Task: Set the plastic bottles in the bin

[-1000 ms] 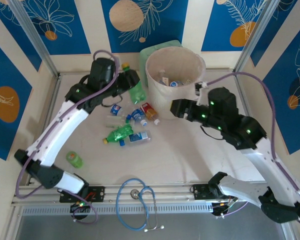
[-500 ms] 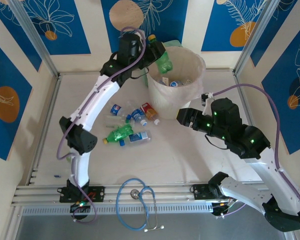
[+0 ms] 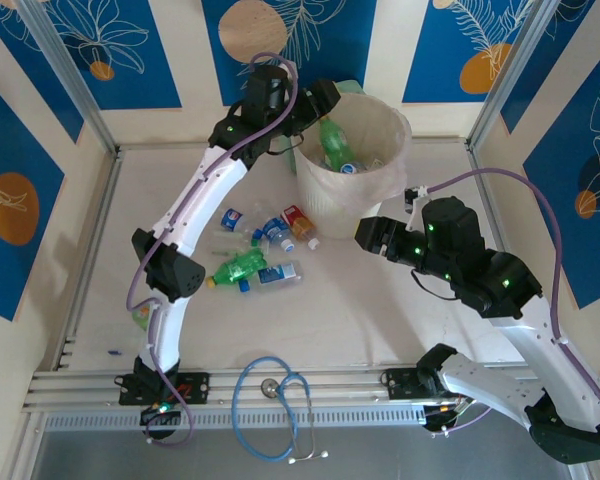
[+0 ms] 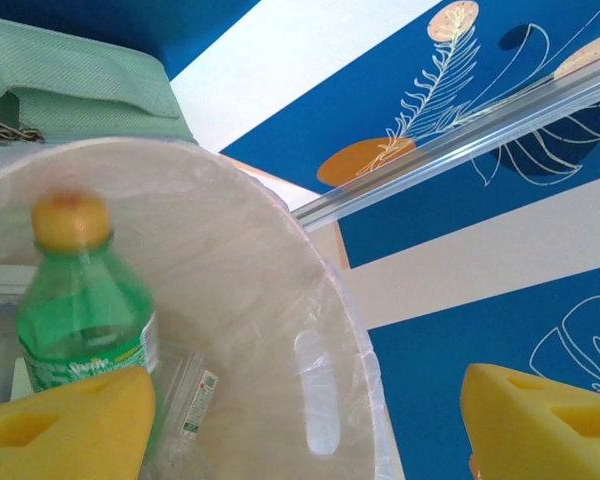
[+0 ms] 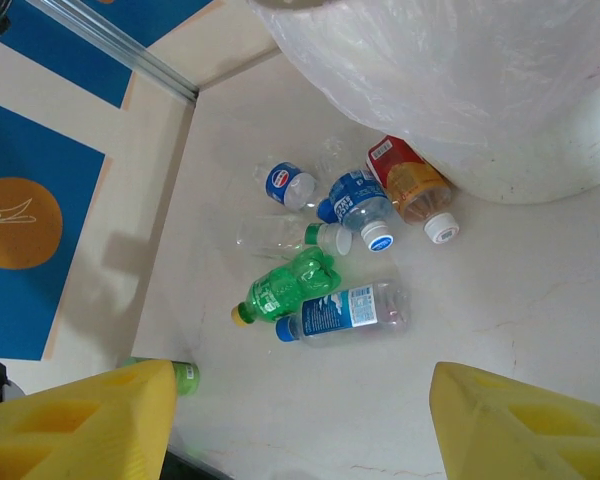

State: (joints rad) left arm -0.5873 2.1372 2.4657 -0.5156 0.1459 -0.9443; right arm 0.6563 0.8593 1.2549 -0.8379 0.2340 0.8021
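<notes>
The big round bin [image 3: 402,128] stands at the back of the table [image 3: 360,310], with a thin see-through bag over its rim. Inside it a green bottle [image 3: 332,143] with a yellow cap leans to one side. Lower down is a small blue-label bottle [image 3: 348,168] and some clear ones that are hard to make out. The left tool [image 3: 320,108] hangs over the bin's rim with its yellow fingers [image 4: 65,420] spread wide. The green bottle is just beside one finger, and nothing is pinched between them. A pale green box [image 4: 70,80] stands right behind the bin. The right tool [image 3: 365,236] is near the front of the bin, also spread and holding nothing. To the left of the bin a bunch of bottles lies on the table: a red-label bottle [image 5: 410,190] right by the bin's foot, a blue bottle [image 5: 355,200] next to it, a squashed green bottle [image 5: 285,285] and a long clear bottle [image 5: 345,310]. A little green bottle [image 5: 180,375] lies well apart from them. A blue stethoscope [image 3: 275,400] lies at the near edge. The walls [image 3: 310,50] are blue and cream with orange circles and white leaves.
</notes>
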